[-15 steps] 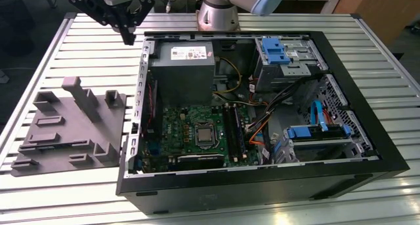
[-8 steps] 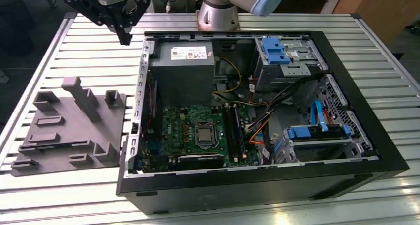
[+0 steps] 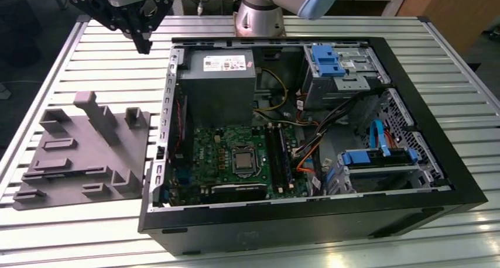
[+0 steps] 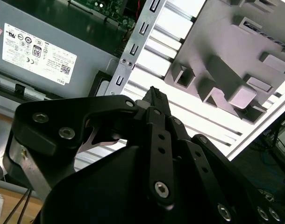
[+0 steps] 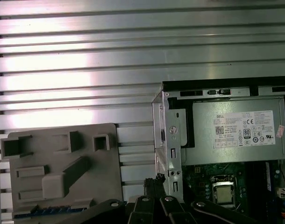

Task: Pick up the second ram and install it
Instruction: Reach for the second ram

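Observation:
My gripper (image 3: 143,45) hangs above the slatted table, beyond the back corner of the open computer case (image 3: 156,180) on the exterior view's left. Its black fingers meet at a point in both wrist views (image 4: 153,93) (image 5: 156,179), with nothing visible between them. The grey holding fixture (image 3: 86,157) lies on the table beside the case, nearer the camera than the gripper. In the first wrist view a thin blue and gold strip (image 5: 58,210) runs along the fixture; it may be the ram, but I cannot tell. The motherboard's memory slots (image 3: 279,157) lie beside the processor (image 3: 245,161).
The silver power supply (image 3: 217,83) fills the case's back corner nearest the gripper. Blue drive cages (image 3: 332,60) (image 3: 375,158) and loose cables (image 3: 312,145) occupy the exterior view's right side of the case. The arm's base (image 3: 262,19) stands behind the case.

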You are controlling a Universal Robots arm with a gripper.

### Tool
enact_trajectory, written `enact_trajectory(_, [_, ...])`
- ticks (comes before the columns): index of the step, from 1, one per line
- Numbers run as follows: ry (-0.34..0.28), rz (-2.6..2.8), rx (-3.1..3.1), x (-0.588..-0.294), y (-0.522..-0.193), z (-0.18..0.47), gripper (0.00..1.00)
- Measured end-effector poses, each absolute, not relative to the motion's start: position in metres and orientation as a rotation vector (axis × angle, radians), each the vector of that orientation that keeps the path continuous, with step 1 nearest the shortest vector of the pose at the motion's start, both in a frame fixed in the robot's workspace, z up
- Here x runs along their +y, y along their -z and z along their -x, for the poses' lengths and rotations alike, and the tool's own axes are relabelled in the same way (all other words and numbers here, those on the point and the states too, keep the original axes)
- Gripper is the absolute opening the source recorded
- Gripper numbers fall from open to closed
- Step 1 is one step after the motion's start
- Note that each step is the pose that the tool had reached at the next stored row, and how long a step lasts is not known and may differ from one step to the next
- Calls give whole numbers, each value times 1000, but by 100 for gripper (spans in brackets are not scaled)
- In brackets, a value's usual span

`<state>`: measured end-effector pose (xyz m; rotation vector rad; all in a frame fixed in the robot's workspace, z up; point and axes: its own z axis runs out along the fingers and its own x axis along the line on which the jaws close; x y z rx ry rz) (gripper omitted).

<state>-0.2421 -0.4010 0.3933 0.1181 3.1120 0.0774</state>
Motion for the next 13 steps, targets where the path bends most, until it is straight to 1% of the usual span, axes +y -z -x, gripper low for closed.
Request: enact_trajectory(13, [-78, -118, 3112, -401, -393, 256, 11])
